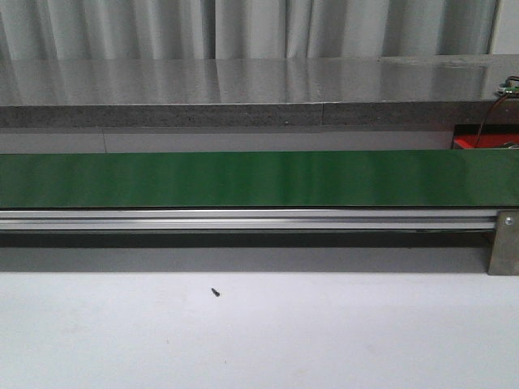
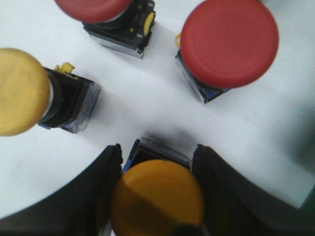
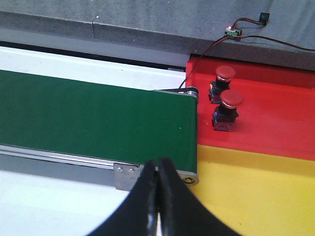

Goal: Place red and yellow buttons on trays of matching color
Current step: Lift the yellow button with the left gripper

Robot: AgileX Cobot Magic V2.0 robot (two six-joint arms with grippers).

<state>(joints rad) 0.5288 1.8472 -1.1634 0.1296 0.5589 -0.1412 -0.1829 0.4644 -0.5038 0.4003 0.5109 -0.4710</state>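
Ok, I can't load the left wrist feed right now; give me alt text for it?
The left claw straddles a yellow button on the white surface, one finger on each side; whether they touch it is unclear. Beyond it sit another yellow button and two red buttons.

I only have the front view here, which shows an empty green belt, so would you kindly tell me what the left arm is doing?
Observer: The left gripper has its fingers on either side of a yellow button on the white table.
Operator: Are other buttons nearby?
Observer: Yes, two red ones and another yellow one lie around it, in the left wrist view.
Operator: Anything sorted yet?
Observer: Two red buttons stand on the red tray; the yellow tray shows none.
Operator: And the right gripper?
Observer: The right gripper is shut, empty, near the belt's end.
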